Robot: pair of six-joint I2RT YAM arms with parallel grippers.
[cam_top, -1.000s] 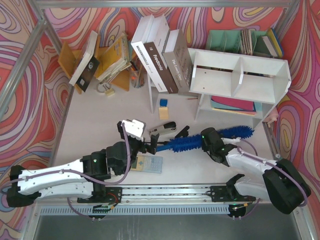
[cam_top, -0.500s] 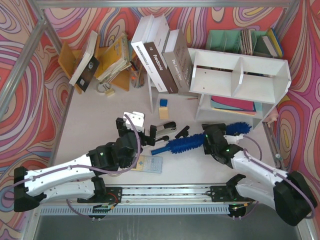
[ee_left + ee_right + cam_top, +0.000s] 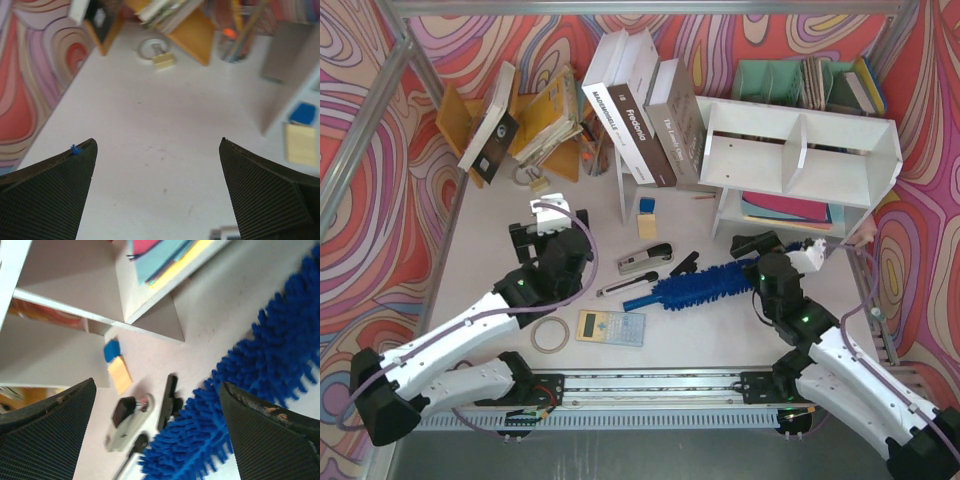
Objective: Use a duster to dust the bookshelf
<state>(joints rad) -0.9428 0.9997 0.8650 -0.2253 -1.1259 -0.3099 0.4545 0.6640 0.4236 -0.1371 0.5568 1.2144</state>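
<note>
Currently: duster down, both grippers empty

Duster point(image 3: 705, 288) lies flat on the table point(image 3: 490, 250), just in front of the white bookshelf point(image 3: 800, 150), handle end pointing left. Right gripper point(image 3: 157, 385) hovers over its fluffy head, jaws wide apart, holding nothing. Left gripper point(image 3: 157, 141), jaws apart too, is over bare table.

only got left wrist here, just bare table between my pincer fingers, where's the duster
Observer: The duster lies flat on the table, right of your left pincer, in front of the bookshelf.
Operator: is the right arm holding it
Observer: No. The right pincer hangs open over its fluffy head, gripping nothing.
Operator: which way's the handle
Observer: Toward the left arm, its tip near the stapler.
</note>
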